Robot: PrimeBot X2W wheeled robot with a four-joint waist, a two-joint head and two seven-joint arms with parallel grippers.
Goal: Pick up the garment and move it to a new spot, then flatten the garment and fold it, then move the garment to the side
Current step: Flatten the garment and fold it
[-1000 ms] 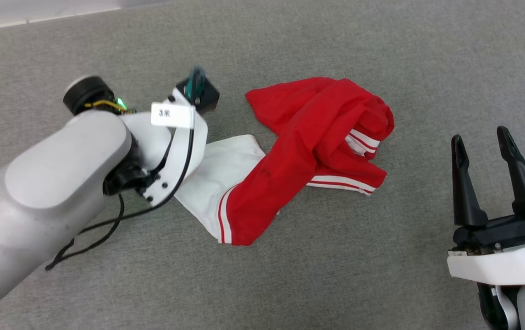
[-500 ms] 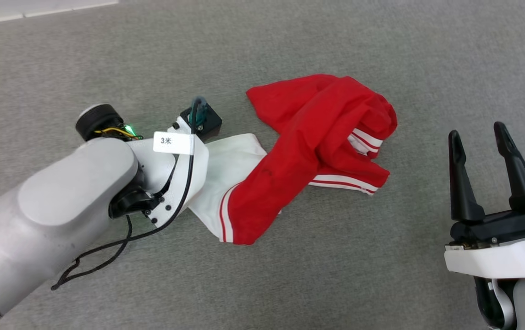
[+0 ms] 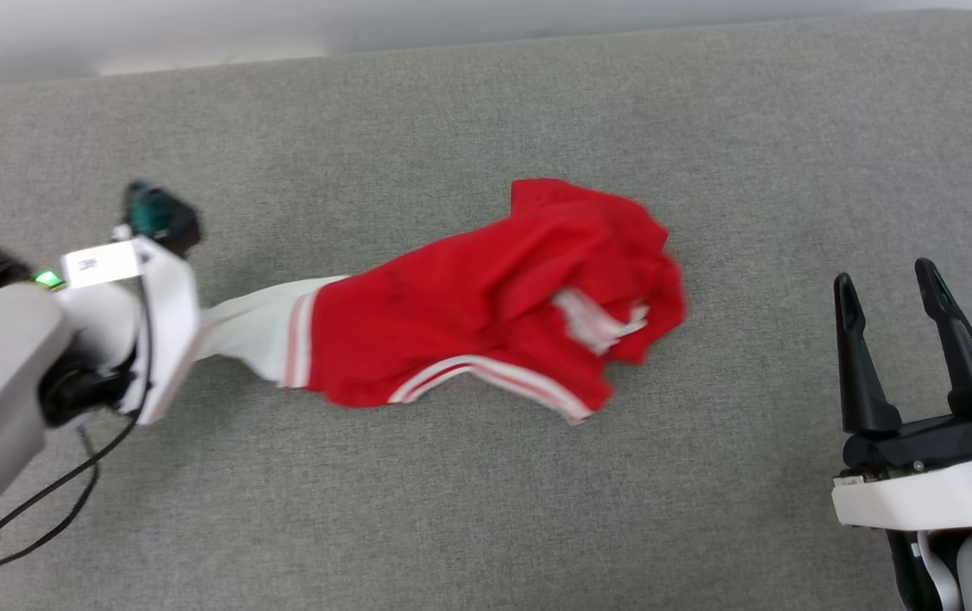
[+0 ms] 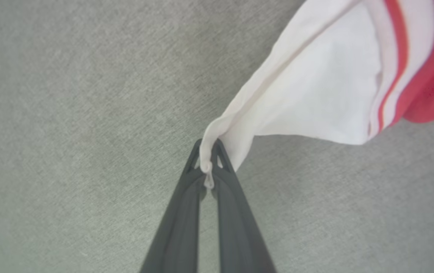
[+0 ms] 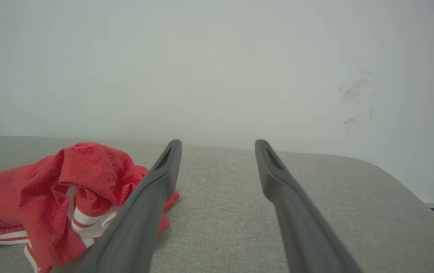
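1. The left gripper is clamped tight on the very tip of the white sleeve of the red jersey T-shirt. Just a tiny nub of cloth sits between the fingers.
2. The shirt lies crumpled around the middle of the grey fabric surface. It's stretched out toward the left arm, with the red body bunched at the other end.
3. The right gripper is spread wide with nothing in it, well apart from the shirt.
4. Looks like the move-to-a-new-spot step to me. I'd drag low and steady, since that pinch is thin and 1 jerk could pop the sleeve free.
5. I'd also set it down so the bunched end lands near the right gripper, ready for flattening.
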